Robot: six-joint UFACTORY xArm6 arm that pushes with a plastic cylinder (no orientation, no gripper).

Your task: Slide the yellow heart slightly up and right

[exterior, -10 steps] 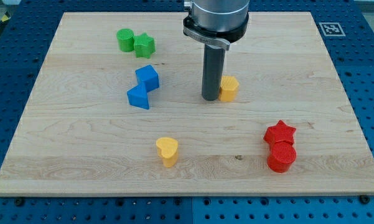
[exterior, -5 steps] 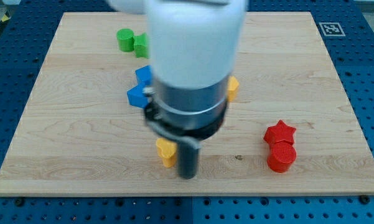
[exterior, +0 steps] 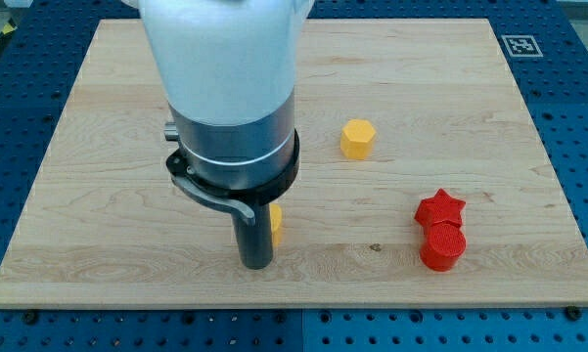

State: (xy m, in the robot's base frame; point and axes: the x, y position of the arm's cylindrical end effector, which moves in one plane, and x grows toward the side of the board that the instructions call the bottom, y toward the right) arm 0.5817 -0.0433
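Note:
The yellow heart [exterior: 275,224] lies near the board's bottom middle, mostly hidden behind my rod. My tip [exterior: 255,264] rests on the wooden board [exterior: 489,98] just below and left of the heart, close against it. The arm's grey body covers the board's upper left part.
A yellow hexagon block [exterior: 356,139] sits right of the middle. A red star [exterior: 440,208] touches a red cylinder [exterior: 442,245] at the lower right. The green and blue blocks are hidden behind the arm.
My tip swept from beside the yellow hexagon down to the bottom, then left past the heart; it now stands at the heart's lower left. The arm now hides the green and blue blocks.

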